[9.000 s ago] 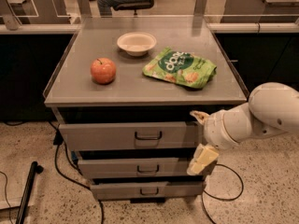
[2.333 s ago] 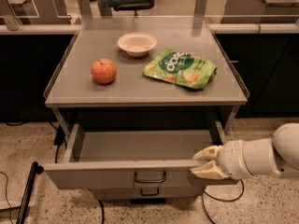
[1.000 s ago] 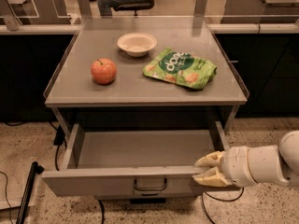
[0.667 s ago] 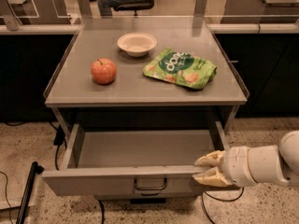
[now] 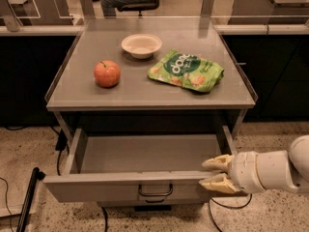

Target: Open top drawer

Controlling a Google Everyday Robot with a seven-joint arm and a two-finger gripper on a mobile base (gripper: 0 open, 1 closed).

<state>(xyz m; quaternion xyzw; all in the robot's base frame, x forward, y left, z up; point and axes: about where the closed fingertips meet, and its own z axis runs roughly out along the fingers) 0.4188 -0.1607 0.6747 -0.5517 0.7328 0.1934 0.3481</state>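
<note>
Pulled from flush with the cabinet nine seconds before, the top drawer (image 5: 96,190) stood well out below the counter's (image 5: 145,94) front edge, scarcely farther than a second earlier; its dark wire handle (image 5: 155,191) sat at the middle of the grey front. The gripper (image 5: 216,173) had followed it outward and was below the counter's front right corner, closing on the right end of the drawer front, one cream finger inside the tray and the other outside; the white arm (image 5: 270,170) reached in from the right. On the counter, the apple (image 5: 107,73) lay toward the left edge, the bowl (image 5: 141,45) toward the back edge, and the green snack bag (image 5: 186,71) toward the right edge; none had shifted.
</note>
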